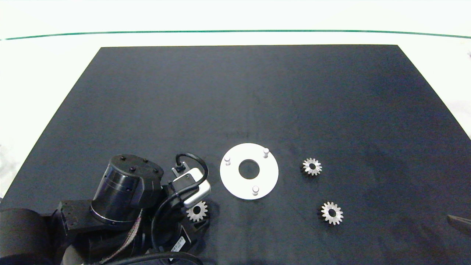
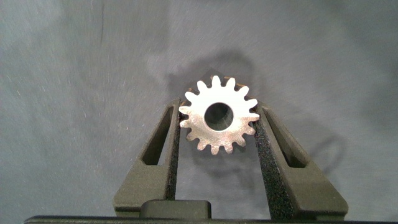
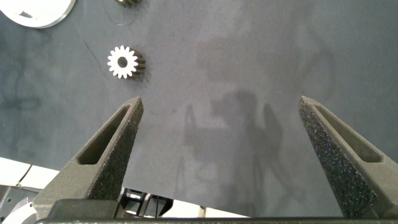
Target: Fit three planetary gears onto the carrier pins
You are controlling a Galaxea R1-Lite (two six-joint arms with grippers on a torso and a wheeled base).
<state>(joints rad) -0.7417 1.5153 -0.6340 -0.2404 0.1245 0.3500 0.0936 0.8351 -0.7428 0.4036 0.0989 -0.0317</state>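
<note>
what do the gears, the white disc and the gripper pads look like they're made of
Gears: likely metal, silvery with a bright sheen on the flat face. White disc: matte white, plastic or painted metal, cannot tell which. Left gripper pads: dark, grainy, seemingly foam or rubber, closed on one gear's teeth.

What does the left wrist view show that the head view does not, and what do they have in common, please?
Only the left wrist view shows the left gripper closed on a planetary gear, its pads touching the teeth on both sides.

Only the head view shows the white disc with its three carrier pins, all bare, two more gears lying to its right on the black mat, and the tip of the right gripper at the right edge.

Both show the gripped gear and the mat beneath it.
</note>
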